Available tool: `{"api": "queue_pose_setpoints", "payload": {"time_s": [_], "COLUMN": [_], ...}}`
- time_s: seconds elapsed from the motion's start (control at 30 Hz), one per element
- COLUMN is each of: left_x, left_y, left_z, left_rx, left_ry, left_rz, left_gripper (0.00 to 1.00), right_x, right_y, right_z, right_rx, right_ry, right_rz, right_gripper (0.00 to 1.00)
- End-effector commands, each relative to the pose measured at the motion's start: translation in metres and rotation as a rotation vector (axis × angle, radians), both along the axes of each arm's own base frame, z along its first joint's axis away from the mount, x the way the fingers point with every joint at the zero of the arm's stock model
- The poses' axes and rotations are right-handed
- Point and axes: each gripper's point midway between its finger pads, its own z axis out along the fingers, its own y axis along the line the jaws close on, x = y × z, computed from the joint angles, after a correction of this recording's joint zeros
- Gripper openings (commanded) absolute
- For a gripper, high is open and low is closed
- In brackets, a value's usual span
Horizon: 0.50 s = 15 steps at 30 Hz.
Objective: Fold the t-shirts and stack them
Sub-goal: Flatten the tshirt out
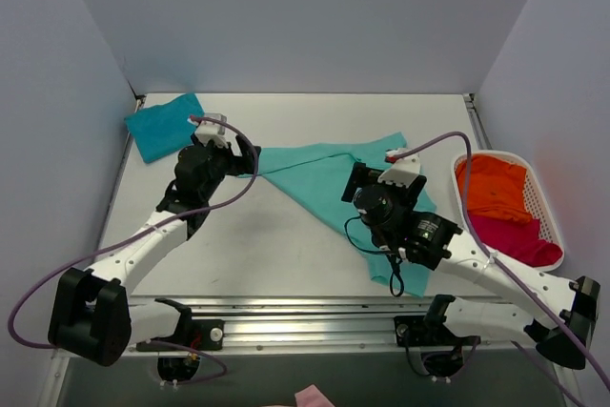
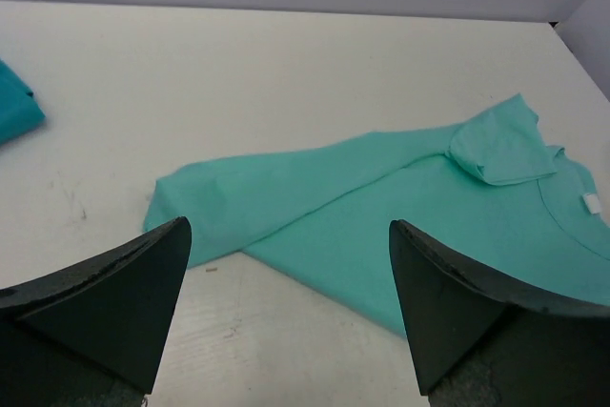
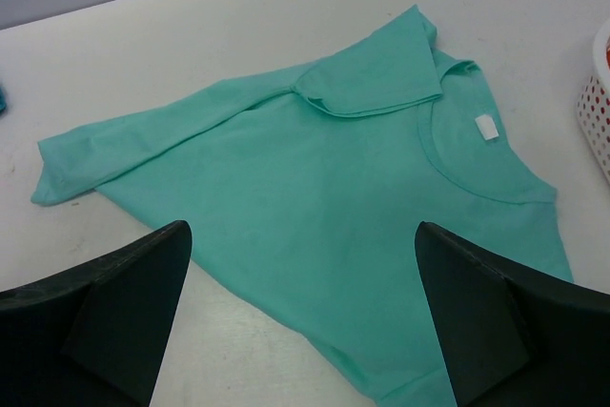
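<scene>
A light mint-green t-shirt (image 1: 310, 171) lies partly folded across the table's middle; it also shows in the left wrist view (image 2: 381, 207) and the right wrist view (image 3: 315, 188), with its white neck label (image 3: 486, 128) and one sleeve folded inward. A darker teal shirt (image 1: 165, 126) lies folded at the back left. Orange (image 1: 494, 188) and magenta (image 1: 519, 238) shirts sit in the basket. My left gripper (image 2: 286, 316) is open and empty above the shirt's left end. My right gripper (image 3: 300, 321) is open and empty above the shirt's middle.
A white perforated basket (image 1: 540, 199) stands at the right edge. Grey walls enclose the table on three sides. A metal rail (image 1: 305, 316) runs along the near edge.
</scene>
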Motion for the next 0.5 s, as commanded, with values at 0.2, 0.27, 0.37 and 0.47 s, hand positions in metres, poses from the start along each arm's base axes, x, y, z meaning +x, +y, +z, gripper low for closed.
{"api": "queue_pose_setpoints", "payload": {"time_s": [0.2,0.27,0.37,0.47], "left_x": [-0.016,-0.019,-0.019,-0.016], "left_y": [-0.017,-0.021,-0.021,-0.021], "left_z": [-0.051,-0.070,-0.087,-0.102], "left_rx": [-0.092,-0.070,-0.065,-0.072], "left_ry": [0.270,0.338,0.408,0.460], "left_rz": [0.105,0.121,0.153,0.186], "left_gripper": [1.00,0.94,0.94,0.94], "right_x": [0.039,0.047,0.058,0.061], "right_y": [-0.055,-0.063,-0.067,-0.067], "right_z": [-0.038,-0.052,-0.070,-0.074], "right_rx": [0.230,0.270,0.323,0.328], "right_ry": [0.118,0.157,0.219,0.228], "right_rz": [-0.046,-0.046,-0.042,-0.052], "right_gripper": [1.00,1.00,1.00,1.00]}}
